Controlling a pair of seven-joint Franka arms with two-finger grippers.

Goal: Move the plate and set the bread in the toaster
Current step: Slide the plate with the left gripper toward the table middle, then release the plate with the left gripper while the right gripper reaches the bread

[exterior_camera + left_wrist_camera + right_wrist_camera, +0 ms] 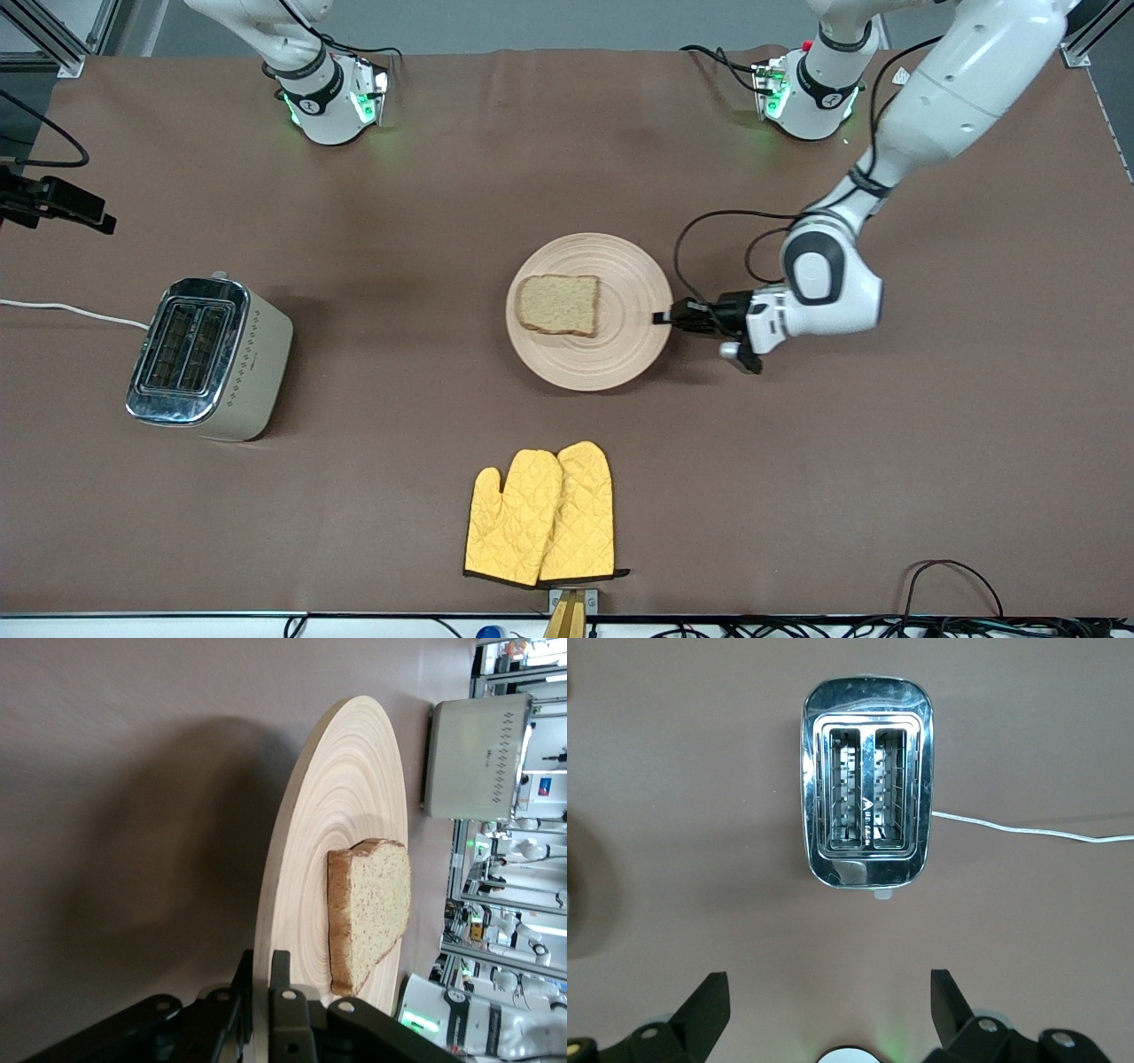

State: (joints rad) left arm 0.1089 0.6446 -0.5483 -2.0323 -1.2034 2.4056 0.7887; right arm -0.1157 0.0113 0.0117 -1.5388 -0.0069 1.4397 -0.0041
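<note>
My left gripper [663, 317] is raised a little above the table, clamped on the rim of the plate [620, 266] at the edge toward my left arm's end of the table. In the left wrist view the two fingers [288, 1014] sit narrow with the plate [341, 788] edge between them, one above the rim and one under it. Plate is held up off the table, over the middle of it. The bread [558, 304] lies flat on the plate, on the half toward my right arm's end; it shows in the left wrist view too [368, 908].

The toaster [208, 359] stands well apart from the plate, at my right arm's end of the table, both slots empty, white cord [71, 310] running off its end. My right arm waits up high; right gripper [830, 1010] hangs over the toaster [866, 819] with its jaws wide, holding nothing.

Yellow oven mitts [542, 514] lie near the table edge closest to the front camera, nearer to it than the plate.
</note>
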